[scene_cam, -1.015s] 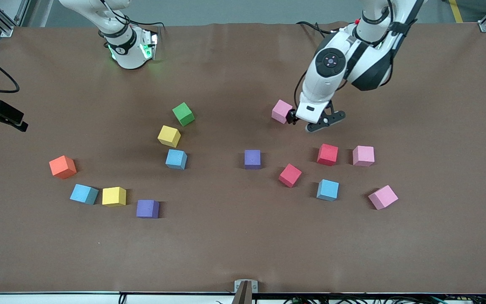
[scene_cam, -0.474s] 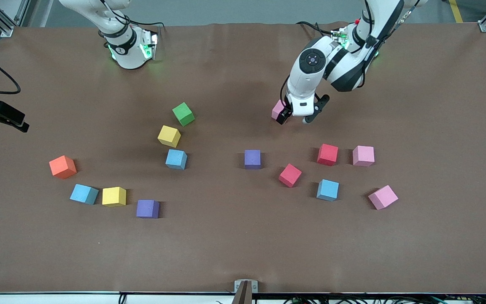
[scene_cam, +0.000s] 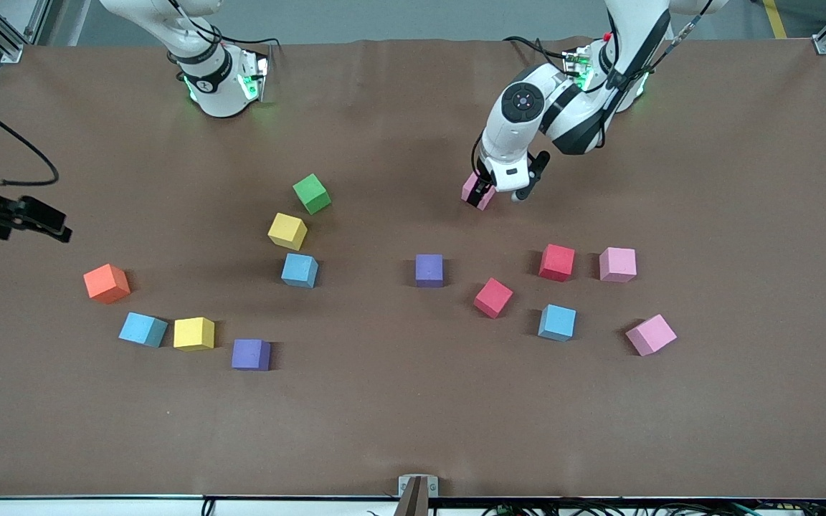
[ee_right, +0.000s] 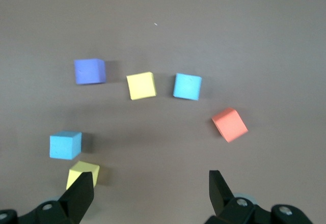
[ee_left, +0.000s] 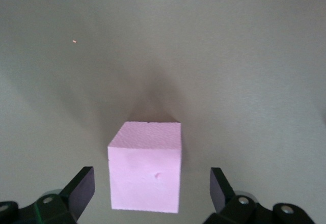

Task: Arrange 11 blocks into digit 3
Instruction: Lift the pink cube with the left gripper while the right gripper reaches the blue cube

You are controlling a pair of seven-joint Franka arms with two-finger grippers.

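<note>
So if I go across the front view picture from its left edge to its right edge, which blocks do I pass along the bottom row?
Light blue block → yellow block → purple block → another light blue block → pink block.

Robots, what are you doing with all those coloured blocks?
The left arm's tool is open around a pink block on the table, not gripping it yet. The right arm's tool hangs open over the table's right-arm end. The other blocks lie scattered, and no digit 3 has been started.
</note>
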